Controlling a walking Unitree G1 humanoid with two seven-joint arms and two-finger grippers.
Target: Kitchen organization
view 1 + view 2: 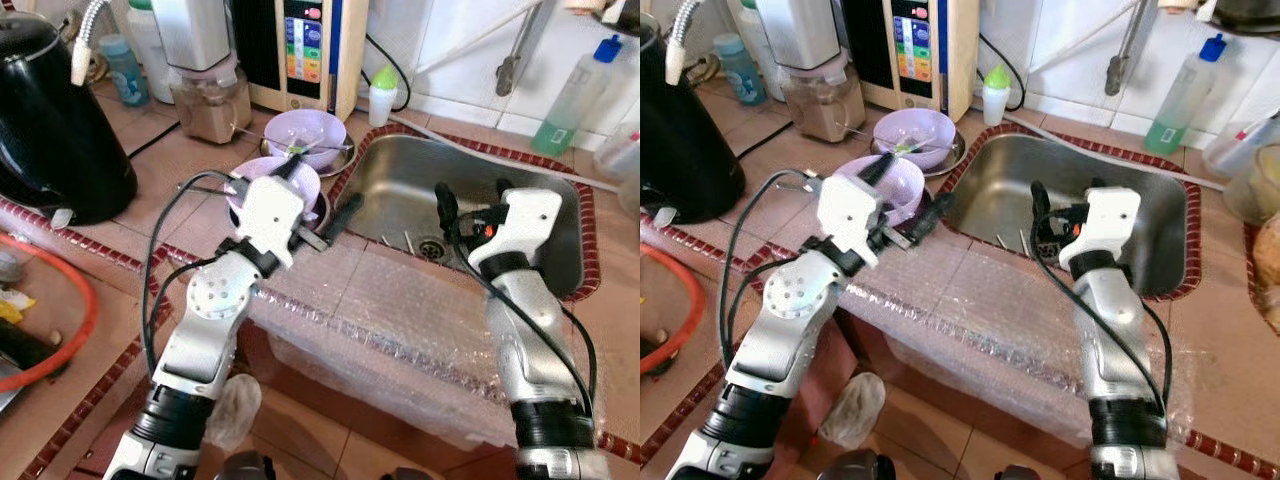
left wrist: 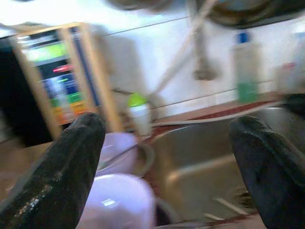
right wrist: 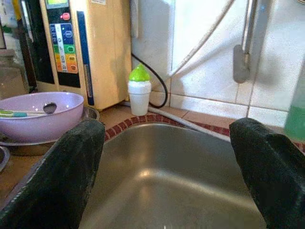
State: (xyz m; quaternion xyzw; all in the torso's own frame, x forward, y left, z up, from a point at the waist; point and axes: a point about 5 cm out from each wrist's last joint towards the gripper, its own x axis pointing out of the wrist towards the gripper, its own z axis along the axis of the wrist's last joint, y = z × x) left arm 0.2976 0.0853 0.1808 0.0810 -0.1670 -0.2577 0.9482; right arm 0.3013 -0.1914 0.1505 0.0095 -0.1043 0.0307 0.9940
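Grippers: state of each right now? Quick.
Left gripper: open, holding nothing, over the purple bowl beside the sink.
Right gripper: open, holding nothing, above the sink.

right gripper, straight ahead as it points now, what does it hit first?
Probably the sink's far wall: the right gripper, jaws open, hangs over the basin aimed at the tiled back wall. Nothing shows between; depth is unclear.

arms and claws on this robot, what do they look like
Both arms are silver metal tubes with black collars near the base and white plastic housings at the wrists. Loose black cables loop along each. The left claw and right claw each have two long black fingers; the right wrist housing shows a small red-orange mark.
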